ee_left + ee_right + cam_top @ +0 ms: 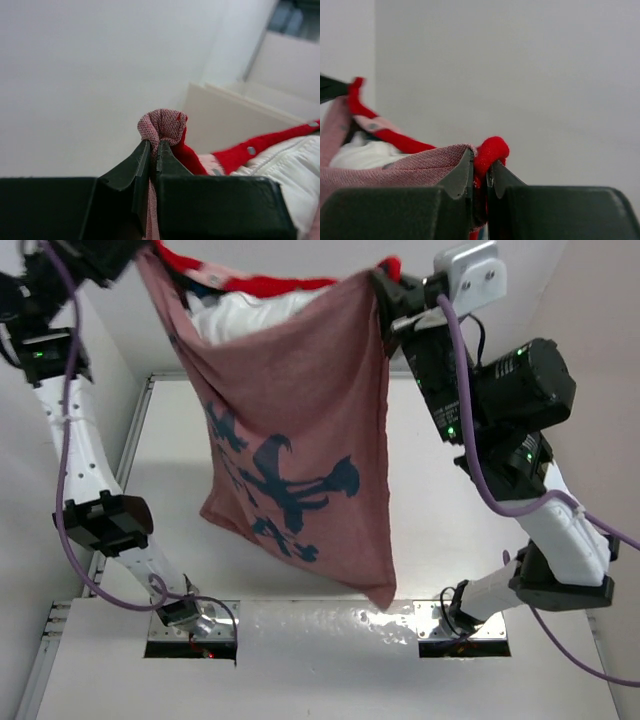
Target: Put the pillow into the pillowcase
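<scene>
While both arms hold it up over the table [450,540], the pillowcase [290,440] hangs with its mouth up at 12 o'clock. Left gripper [153,146] is clamped on the case's corner at 11, and right gripper [480,162] is pinched on the corner at 1. Pillow [245,312] sits inside, with its white top peeking out of the mouth.

We see a white table [440,530] carrying the left arm's base [188,618] on a metal plate [165,643] at its near edge, and the right arm's base [458,618] well to the right of it. Also right of that left base, the pillowcase [300,430] hangs its low corner over the tabletop; whether it touches, we cannot tell.
</scene>
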